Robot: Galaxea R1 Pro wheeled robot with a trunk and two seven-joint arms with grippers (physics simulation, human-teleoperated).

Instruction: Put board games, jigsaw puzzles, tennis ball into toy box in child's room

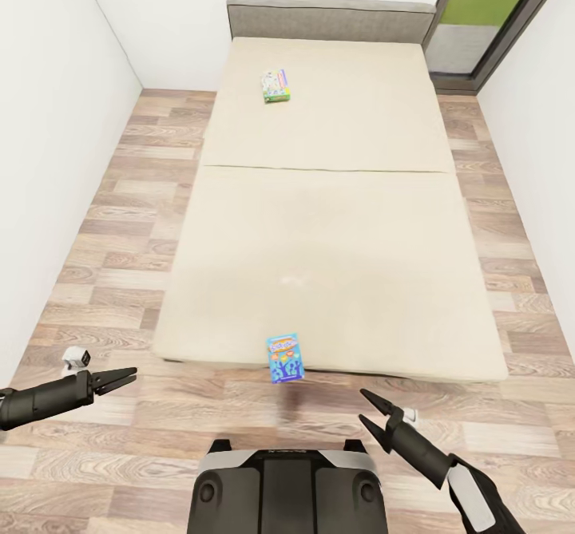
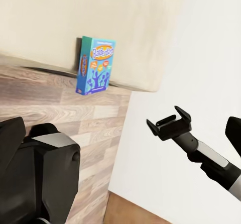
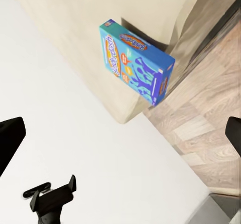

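A robot faces the bed (image 1: 335, 223) with its left gripper (image 1: 120, 377) and right gripper (image 1: 372, 415) both spread apart and holding nothing. A blue board game (image 1: 285, 358) sits at the mattress's near edge, overhanging the floor, and a green one (image 1: 275, 85) lies near the headboard. Neither has been collected, so the work appears barely begun.

The print on the far green board game (image 1: 275, 85) on the bed (image 1: 319, 223) is too small for me to read. My right arm (image 1: 471, 494) and my base (image 1: 287, 490) run off the head view's bottom edge.
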